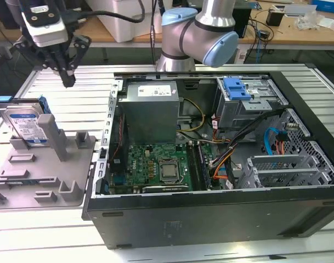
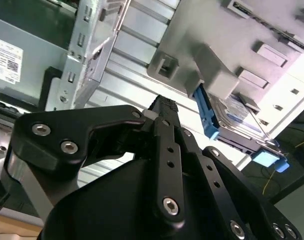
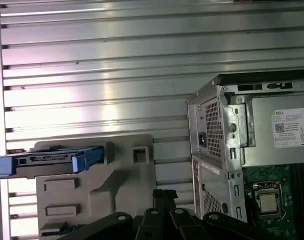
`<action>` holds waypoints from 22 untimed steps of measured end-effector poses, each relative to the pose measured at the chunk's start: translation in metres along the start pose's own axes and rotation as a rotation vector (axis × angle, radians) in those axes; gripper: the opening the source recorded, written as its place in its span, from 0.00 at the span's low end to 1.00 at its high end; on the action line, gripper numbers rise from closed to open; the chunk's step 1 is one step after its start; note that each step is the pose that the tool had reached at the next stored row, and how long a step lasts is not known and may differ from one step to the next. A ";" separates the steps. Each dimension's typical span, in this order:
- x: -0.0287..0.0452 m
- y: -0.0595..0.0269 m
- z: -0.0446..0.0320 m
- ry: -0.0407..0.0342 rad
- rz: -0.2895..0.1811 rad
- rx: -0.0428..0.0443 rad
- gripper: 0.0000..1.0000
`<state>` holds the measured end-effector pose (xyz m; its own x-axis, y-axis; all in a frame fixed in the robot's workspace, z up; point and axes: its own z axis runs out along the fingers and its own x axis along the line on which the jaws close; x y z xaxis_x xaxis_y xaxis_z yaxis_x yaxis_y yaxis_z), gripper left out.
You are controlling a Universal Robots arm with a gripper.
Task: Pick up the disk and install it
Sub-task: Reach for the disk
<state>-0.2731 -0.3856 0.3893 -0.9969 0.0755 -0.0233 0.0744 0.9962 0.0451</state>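
the disk (image 1: 25, 125) stands on edge in a grey holder (image 1: 73, 164) at the exterior view's left, mid-height in the frame, beside the open computer case (image 1: 210, 219); the gripper (image 1: 69, 81) hangs in the upper left of the frame, above the holder and clear of the disk, its fingers pressed together on nothing; the drive looks rigid, dense, smooth-faced and probably slippery, and likely shock-sensitive; the exposed upper edges along the blue carrier (image 3: 88, 156) seem the safest hold, rather than the label face.
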 end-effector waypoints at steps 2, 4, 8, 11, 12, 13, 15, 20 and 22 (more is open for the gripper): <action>0.0087 0.0000 0.0000 0.0000 0.000 0.0001 0.11; 0.0189 0.0001 0.0001 0.0000 0.000 0.0000 0.11; 0.0350 0.0006 0.0001 0.0000 0.001 0.0001 0.11; 0.0466 0.0014 0.0002 0.0000 0.001 0.0001 0.11; 0.0501 0.0018 0.0003 0.0000 0.001 0.0001 0.11; 0.0549 0.0024 0.0004 -0.0001 0.002 0.0001 0.11; 0.0642 0.0038 0.0006 0.0000 0.002 0.0001 0.11; 0.0813 0.0078 0.0013 -0.0002 0.004 0.0001 0.11; 0.0880 0.0095 0.0016 -0.0001 0.004 0.0001 0.11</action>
<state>-0.3600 -0.3694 0.3861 -0.9965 0.0797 -0.0233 0.0786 0.9959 0.0451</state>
